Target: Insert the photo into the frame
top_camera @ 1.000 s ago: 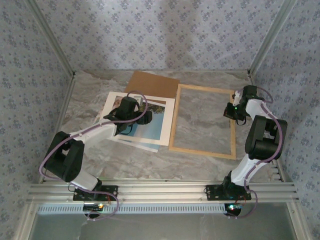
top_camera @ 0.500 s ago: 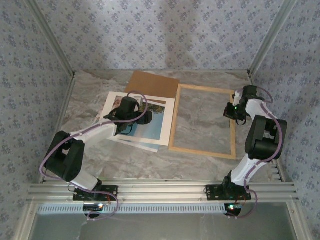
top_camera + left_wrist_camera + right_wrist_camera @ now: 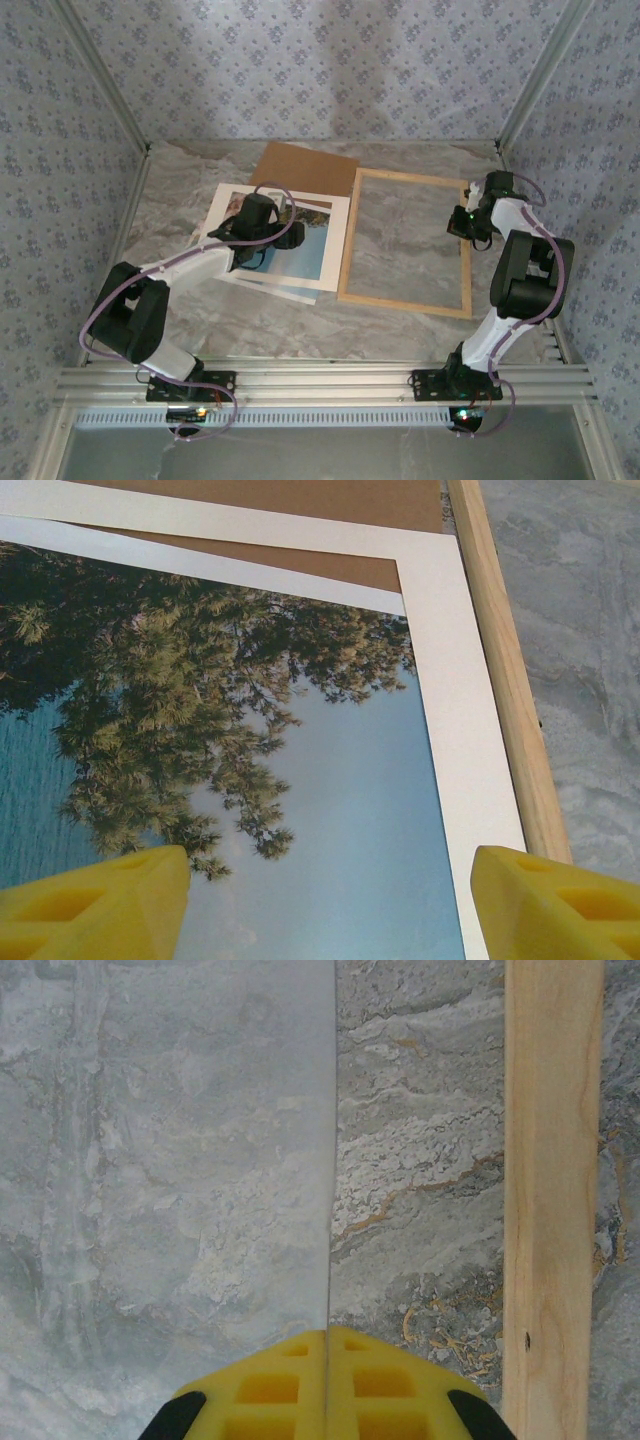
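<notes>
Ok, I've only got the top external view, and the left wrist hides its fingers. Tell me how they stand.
Observer: The left gripper is open, its yellow fingers spread over the photo, at its sky.
Operator: Now the right one.
Observer: The right gripper is shut, fingertips together, beside a rail of the frame.
Operator: Describe its tips.
Observer: A thin straight edge, like a clear pane's, runs out from between them; I can't tell if it's gripped.

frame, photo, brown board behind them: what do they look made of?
The frame: light wood with visible grain, matte, seemingly unvarnished. The photo: a printed paper sheet, smooth with a faint sheen, probably satin photo stock. The brown board: flat, uniform matte brown, likely fibreboard or stiff card; which one can't be told.
</notes>
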Controlling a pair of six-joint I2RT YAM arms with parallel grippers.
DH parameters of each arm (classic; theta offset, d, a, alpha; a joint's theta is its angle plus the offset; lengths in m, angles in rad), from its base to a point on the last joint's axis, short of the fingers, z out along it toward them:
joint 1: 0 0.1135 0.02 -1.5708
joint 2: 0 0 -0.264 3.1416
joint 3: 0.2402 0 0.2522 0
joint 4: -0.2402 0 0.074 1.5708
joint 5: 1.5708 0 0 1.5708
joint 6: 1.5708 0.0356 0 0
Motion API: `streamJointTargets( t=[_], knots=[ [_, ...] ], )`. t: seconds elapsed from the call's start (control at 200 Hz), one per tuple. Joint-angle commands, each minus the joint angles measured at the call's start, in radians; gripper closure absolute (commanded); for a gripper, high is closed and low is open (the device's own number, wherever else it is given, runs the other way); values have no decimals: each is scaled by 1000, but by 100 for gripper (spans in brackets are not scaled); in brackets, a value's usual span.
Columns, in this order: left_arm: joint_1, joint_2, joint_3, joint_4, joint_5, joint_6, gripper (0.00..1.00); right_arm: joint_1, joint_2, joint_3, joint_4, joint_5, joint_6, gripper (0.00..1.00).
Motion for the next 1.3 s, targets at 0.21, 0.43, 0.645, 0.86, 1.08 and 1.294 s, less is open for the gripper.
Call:
streamJointTargets(
  t=[0.21, 0.43, 0.645, 0.86, 1.08, 1.294],
  knots=[
    [-6, 4, 23, 23, 13, 0, 25, 7, 8, 14, -16, 17, -17, 100],
    [-6, 1, 24, 23, 13, 0, 25, 10, 5, 11, -41, 18, -17, 100],
    [-6, 1, 24, 24, 13, 0, 25, 10, 2, 8, -48, 19, -14, 100],
    [-6, 1, 21, 25, 15, 0, 25, 12, 4, 8, -42, 22, -13, 100],
    [-8, -1, 21, 27, 14, 2, 25, 20, 20, 15, -28, -5, -3, 100],
    [-8, 0, 20, 25, 13, 2, 25, 12, 27, 14, -25, -20, 15, 81]
  ],
)
